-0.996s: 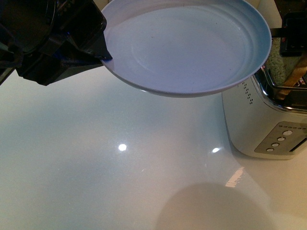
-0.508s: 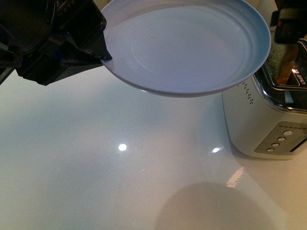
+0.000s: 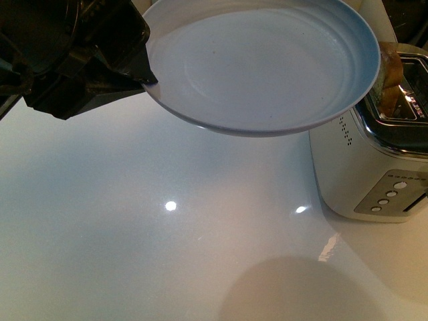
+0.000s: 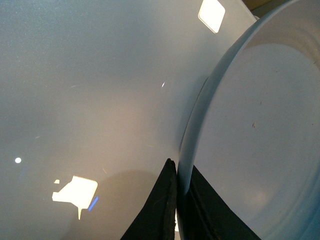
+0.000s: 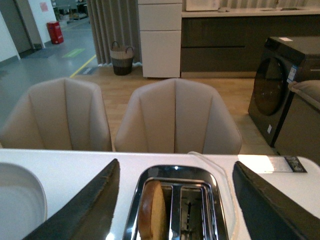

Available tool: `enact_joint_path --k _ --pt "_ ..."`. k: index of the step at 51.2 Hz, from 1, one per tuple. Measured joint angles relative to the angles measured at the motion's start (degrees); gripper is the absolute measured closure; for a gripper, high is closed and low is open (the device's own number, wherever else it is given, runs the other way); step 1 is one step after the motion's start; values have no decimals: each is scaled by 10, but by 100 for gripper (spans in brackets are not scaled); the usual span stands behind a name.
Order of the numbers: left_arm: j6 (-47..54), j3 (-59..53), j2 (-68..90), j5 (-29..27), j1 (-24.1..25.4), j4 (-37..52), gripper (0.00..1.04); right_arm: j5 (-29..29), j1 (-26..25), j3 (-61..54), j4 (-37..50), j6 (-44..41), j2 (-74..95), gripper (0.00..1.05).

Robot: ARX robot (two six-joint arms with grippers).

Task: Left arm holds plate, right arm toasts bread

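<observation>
In the front view, your left gripper (image 3: pixel 150 77), upper left, pinches the rim of the empty plate (image 3: pixel 267 67) above the worktop (image 3: pixel 134 234). Held by one edge, the plate could tip. At the right edge, the bread (image 3: pixel 390 80) stands in the toaster (image 3: pixel 361 174).

The left wrist view shows the jaws tight on the rim.

In the right wrist view, your right gripper (image 5: pixel 175 164) is wide open and holds nothing.

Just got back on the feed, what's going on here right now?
The left tool grips an empty plate by its rim, holding it in the air above the table, beside the toaster. A slice of bread stands in one toaster slot. The right tool hangs open above the toaster, holding nothing.
</observation>
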Motion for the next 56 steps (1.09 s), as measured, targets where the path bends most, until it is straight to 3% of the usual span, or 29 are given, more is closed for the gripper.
enact_joint_path --k 21,56 --pt "0 0 0 0 0 0 102 -56 -58 -135 16 0 -101 102" --pt "0 0 0 0 0 0 102 -59 -61 -224 -84 0 -288 103"
